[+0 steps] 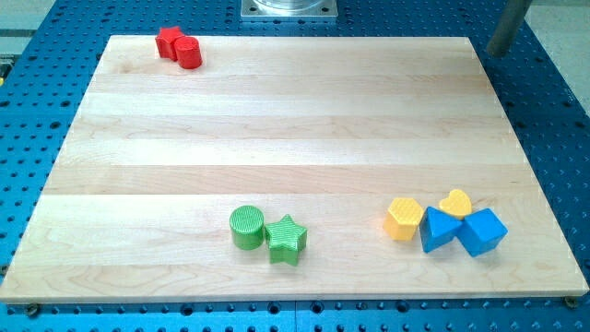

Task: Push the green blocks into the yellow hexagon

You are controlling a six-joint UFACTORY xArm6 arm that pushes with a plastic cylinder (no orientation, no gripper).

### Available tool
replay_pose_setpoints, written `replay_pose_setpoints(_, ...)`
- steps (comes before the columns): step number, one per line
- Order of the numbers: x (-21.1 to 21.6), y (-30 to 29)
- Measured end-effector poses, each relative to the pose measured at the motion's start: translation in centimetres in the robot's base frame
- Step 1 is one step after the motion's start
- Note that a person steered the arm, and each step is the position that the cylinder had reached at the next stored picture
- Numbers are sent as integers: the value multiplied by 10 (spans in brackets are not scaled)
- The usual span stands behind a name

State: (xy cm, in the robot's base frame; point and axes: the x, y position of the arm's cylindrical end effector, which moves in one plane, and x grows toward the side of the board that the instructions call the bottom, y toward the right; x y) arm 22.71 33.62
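1. The wooden board (277,138) is pale and smooth, made of long planks laid side by side. It sits on a blue metal table (553,138) full of small round holes.
2. The green cylinder (246,227) is near the bottom edge of the board, a bit left of the middle. Its round top has thin lines across it.
3. The green star (287,239) touches the green cylinder on its right side. It has the same thin lines on top.
4. The yellow hexagon (404,219) is near the bottom right corner of the board, well apart from the two green blocks. It has six sides and a ridged top.
5. The yellow heart (455,203) sits just right of the yellow hexagon.
6. Two blue blocks are pressed up against the yellow ones: a blue triangle (439,231) and a blue cube (483,231).
7. The red star (169,41) and the red cylinder (188,52) touch each other at the top left corner of the board.
8. My tip shows. It is the grey rod (509,26) that pokes in at the top right corner, off the board, far from all the blocks.
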Motion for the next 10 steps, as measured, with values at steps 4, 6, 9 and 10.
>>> replay_pose_setpoints(4, 153, -173)
replay_pose_setpoints(6, 231, -462)
replay_pose_setpoints(9, 359, -371)
replay_pose_setpoints(10, 365, -343)
